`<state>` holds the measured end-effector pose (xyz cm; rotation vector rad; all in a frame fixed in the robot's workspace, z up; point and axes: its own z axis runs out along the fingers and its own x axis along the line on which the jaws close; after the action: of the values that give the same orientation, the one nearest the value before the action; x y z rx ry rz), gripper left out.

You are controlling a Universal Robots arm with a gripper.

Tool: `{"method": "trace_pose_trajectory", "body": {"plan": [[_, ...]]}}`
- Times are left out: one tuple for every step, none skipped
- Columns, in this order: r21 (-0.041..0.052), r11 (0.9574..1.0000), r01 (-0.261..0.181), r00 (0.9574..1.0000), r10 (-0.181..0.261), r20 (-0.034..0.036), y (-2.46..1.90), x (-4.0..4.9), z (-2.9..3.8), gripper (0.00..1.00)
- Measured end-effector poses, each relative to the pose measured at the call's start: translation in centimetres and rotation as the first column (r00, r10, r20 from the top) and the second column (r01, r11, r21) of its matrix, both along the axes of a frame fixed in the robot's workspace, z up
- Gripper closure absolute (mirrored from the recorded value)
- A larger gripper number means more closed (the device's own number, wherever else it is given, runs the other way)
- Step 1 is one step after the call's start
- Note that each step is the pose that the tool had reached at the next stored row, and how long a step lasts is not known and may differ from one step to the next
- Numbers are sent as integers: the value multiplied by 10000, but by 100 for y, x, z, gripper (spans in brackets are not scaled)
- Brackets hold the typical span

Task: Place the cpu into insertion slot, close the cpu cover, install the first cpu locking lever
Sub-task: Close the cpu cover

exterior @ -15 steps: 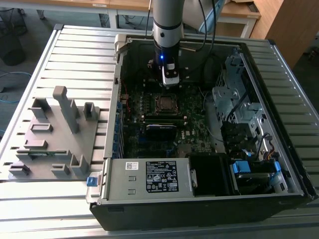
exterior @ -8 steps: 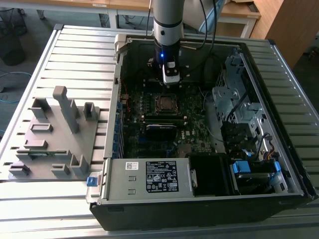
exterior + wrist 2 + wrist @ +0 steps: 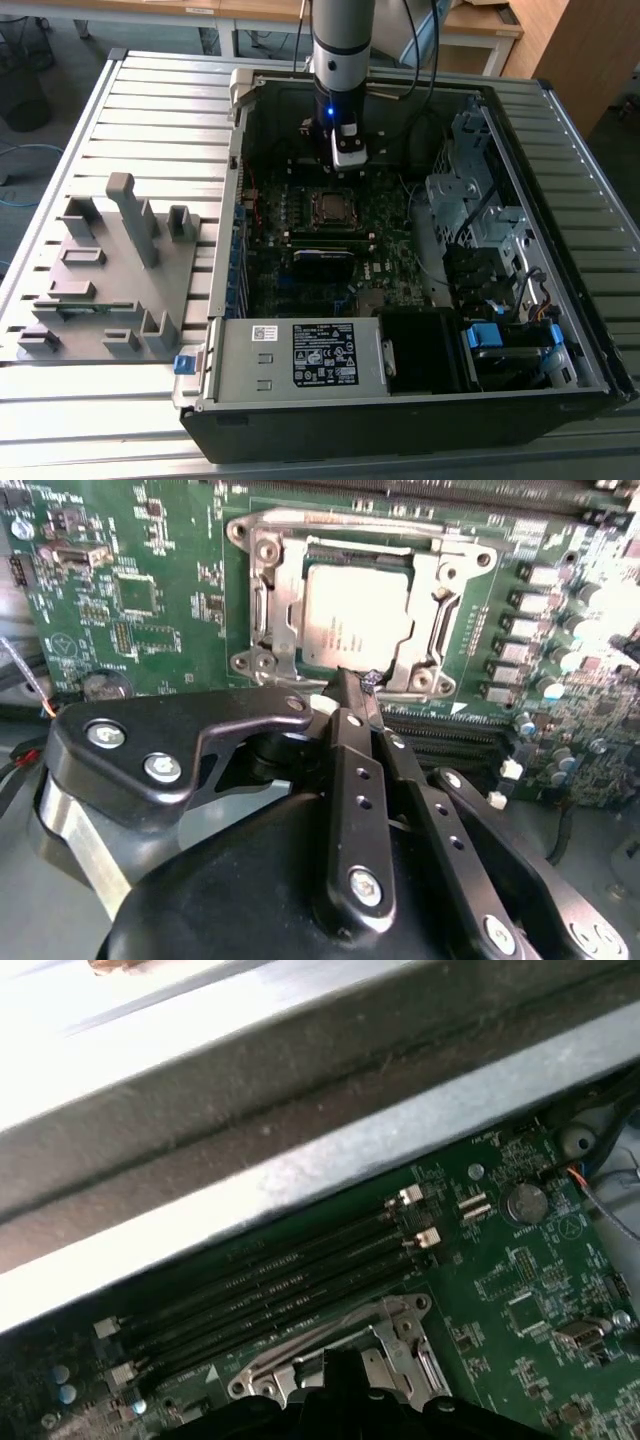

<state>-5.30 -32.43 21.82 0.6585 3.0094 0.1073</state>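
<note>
Partly hidden cpu cover below jaws.

A slatted metal table carries an open computer case; a grey plastic fixture lies just beside it.

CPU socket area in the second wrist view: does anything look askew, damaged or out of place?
Nothing stands out. The cpu lies flat and square in the insertion slot, with the cpu cover down around it. The gripper sits closed at the socket's near edge. The motherboard looks intact.
</note>
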Motion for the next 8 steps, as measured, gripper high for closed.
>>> {"method": "trace_pose_trajectory", "body": {"plan": [[-88,10000,-9,10000,9,-6,0,0,0,90],[-170,9999,-21,10000,21,-12,0,1,-1,90],[-255,9997,-34,10000,33,-18,0,1,-1,90],[-329,9994,-48,10000,47,-23,0,2,-2,90],[-395,9992,-62,10000,61,-28,0,2,-3,90],[-416,9991,-83,10000,82,-28,0,3,-3,90],[-418,9991,-102,9999,101,-29,0,4,-3,90],[-419,9990,-125,9999,124,-29,0,7,-5,90]]}}
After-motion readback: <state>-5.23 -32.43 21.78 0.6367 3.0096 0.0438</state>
